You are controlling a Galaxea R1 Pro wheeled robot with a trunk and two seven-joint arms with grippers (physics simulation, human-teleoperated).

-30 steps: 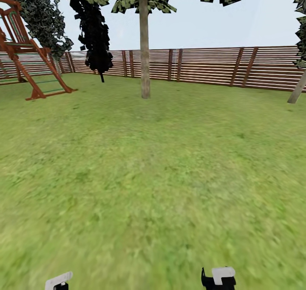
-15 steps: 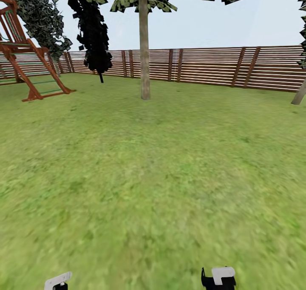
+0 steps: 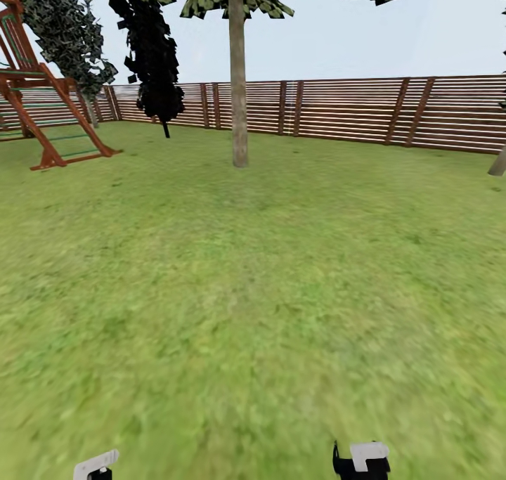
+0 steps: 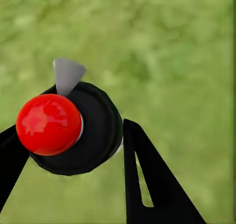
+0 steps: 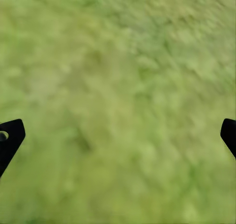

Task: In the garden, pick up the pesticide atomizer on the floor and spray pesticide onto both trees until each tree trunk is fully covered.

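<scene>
Garden lawn (image 3: 253, 290): blurred bright green grass, spread ahead of both grippers and out to the fence.

Fence (image 3: 351, 111): brown horizontal slats, enclosing the far side of the lawn.

Tree trunk (image 3: 238, 79): pale grey-tan, long axis upright, well ahead of the grippers and between them in bearing; leaves only high up. Second trunk (image 3: 498, 162): just the tilted base visible, far ahead and to the right of the right gripper.

Dark narrow tree (image 3: 151, 51) and red-brown play frame (image 3: 42, 100): far ahead, the tree a little right of the left gripper in bearing, the frame at the far left.

Pesticide atomizer (image 4: 73, 128): clamped between the black fingers (image 4: 152, 184) of the left gripper (image 4: 69, 150); seen end-on in the left wrist view, so long axis runs roughly along the line of sight, toward the grass; glossy red round cap facing the camera, black rounded body behind it, grey cone-shaped nozzle projecting sideways from the body. No label or writing legible.

Right gripper (image 5: 118, 135): fingers spread wide apart, nothing between them, over bare grass; white-and-black housing (image 3: 362, 459) at the lower edge of the head view.
</scene>
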